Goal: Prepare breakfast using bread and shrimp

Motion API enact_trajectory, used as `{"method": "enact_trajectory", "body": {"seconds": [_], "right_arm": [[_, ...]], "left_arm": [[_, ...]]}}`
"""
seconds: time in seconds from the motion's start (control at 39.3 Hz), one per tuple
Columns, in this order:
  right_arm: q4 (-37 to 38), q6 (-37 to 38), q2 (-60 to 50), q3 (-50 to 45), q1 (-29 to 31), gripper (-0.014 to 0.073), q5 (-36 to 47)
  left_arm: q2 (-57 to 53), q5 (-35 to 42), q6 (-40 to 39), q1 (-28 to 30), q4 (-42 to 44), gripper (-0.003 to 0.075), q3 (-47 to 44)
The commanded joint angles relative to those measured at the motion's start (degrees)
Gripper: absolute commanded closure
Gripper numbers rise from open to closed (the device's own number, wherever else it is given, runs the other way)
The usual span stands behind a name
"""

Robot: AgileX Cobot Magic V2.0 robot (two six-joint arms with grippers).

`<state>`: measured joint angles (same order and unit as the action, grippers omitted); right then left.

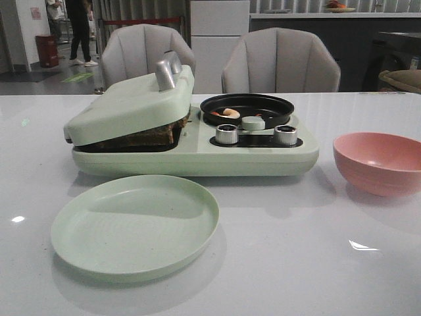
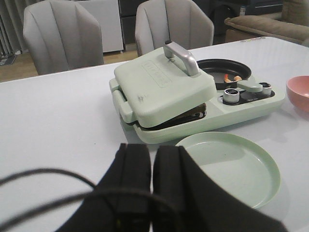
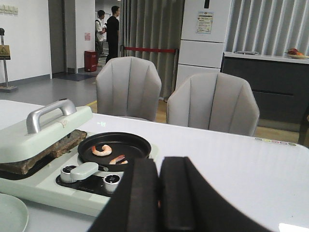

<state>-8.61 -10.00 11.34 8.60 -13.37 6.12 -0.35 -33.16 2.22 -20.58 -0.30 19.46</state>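
The bread (image 1: 156,135) lies in the pale green breakfast maker (image 1: 197,155). The maker's lid (image 1: 131,105) rests tilted on the bread, whose dark crust edge (image 3: 46,153) shows. A pink-orange shrimp (image 1: 228,113) lies in the black round pan (image 1: 279,107) on the maker's right half. The right wrist view shows one curled shrimp (image 3: 102,150) and a second piece (image 3: 117,159) beside it. My left gripper (image 2: 151,147) is nearly shut, low over the table before the maker. My right gripper (image 3: 160,162) is nearly shut, to the right of the pan. Neither gripper appears in the front view.
An empty green plate (image 1: 135,224) sits in front of the maker. A pink bowl (image 1: 378,161) stands at the right. Two metal knobs (image 1: 226,134) and a grey pan handle (image 1: 253,122) face forward. Two grey chairs (image 1: 279,62) stand behind the table.
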Motion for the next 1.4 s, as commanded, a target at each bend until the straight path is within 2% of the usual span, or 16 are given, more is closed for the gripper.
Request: {"method": "enact_trajectory", "body": {"seconds": [0.0, 0.69, 0.86, 1.04, 1.14, 1.27, 1.37], "right_arm": [[0.5, -0.6, 0.4, 1.7, 0.0, 0.0459, 4.8], [0.5, -0.6, 0.4, 1.7, 0.0, 0.0459, 4.8], [0.5, -0.6, 0.4, 1.7, 0.0, 0.0459, 4.8], [0.5, -0.6, 0.4, 1.7, 0.0, 0.0459, 4.8], [0.5, -0.6, 0.4, 1.7, 0.0, 0.0459, 4.8], [0.5, -0.6, 0.5, 1.7, 0.0, 0.0459, 4.8], [0.5, -0.6, 0.5, 1.7, 0.0, 0.0459, 4.8]], "left_arm": [[0.0, 4.8, -0.7, 0.1, -0.5, 0.0606, 1.3], [0.0, 5.5, -0.7, 0.1, -0.4, 0.0606, -0.7], [0.0, 11.6, -0.7, 0.2, 2.2, 0.0606, -5.6], [-0.4, 23.7, -0.7, 3.2, 2.6, 0.0606, -11.2], [-0.9, 26.7, -2.2, 5.7, 1.8, 0.0606, -13.7], [-0.9, 27.0, -9.0, 10.1, 1.8, 0.0606, -16.1], [-0.9, 28.6, -9.8, 12.3, 1.8, 0.0606, -18.1]]}}
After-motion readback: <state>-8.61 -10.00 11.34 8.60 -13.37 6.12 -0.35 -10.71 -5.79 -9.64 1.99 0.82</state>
